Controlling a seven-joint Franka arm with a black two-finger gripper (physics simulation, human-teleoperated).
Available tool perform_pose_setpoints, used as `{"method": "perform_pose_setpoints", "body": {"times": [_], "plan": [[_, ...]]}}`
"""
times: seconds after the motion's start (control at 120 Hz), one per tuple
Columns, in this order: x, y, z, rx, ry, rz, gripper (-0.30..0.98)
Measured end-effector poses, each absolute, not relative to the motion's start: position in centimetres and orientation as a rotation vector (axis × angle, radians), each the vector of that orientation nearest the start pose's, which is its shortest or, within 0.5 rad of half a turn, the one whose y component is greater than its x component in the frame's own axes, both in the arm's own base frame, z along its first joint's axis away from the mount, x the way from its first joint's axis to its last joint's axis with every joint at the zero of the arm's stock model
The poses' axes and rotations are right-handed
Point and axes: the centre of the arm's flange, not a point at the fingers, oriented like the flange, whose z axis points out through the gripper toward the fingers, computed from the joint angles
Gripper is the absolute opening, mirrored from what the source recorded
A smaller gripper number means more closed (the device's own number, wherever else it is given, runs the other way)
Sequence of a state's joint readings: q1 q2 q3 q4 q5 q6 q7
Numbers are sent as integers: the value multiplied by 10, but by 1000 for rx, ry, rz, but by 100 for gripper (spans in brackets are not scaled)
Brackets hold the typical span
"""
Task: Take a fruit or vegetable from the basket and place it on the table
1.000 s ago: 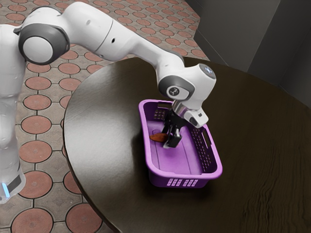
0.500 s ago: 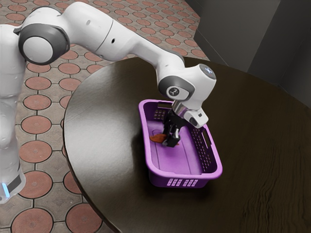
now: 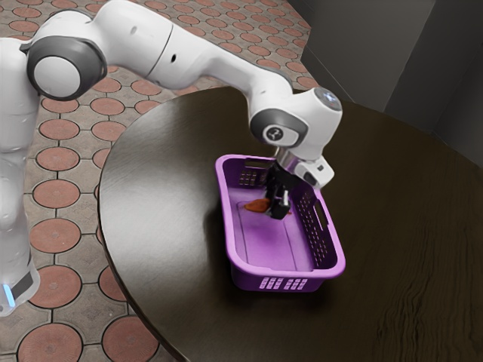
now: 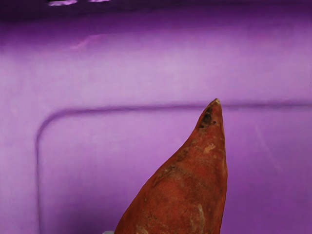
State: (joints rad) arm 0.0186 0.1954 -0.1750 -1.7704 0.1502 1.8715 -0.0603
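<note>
Grips yam (image 3: 256, 205) in claw (image 3: 278, 210), inside the basket (image 3: 287, 274); wears a logo (image 3: 275, 133) on the arm (image 3: 211, 64), too small to read.

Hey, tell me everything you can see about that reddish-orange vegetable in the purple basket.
It looks like a sweet potato: rusty orange-red, rough, earthy skin with pale scuffs and a dark blemish near its tip. It swells from that slender point into a thicker body. It lies about crosswise, tip toward the exterior view's left, within the purple basket. The black gripper is closed on it, one finger on each side. Whether it touches the basket's floor, I can't tell.
</note>
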Motion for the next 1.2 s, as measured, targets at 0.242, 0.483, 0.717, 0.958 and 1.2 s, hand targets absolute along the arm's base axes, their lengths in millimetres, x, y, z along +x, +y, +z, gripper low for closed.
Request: {"method": "perform_pose_setpoints", "body": {"times": [0.242,0.483,0.717,0.958,1.2], "plan": [[607,-88,468,-3006,245,33,16],[605,-94,502,-2990,253,-12,16],[601,-96,546,-2967,246,-38,16],[594,-55,580,-2936,139,-38,16],[584,33,591,-2919,-55,23,16]]}}
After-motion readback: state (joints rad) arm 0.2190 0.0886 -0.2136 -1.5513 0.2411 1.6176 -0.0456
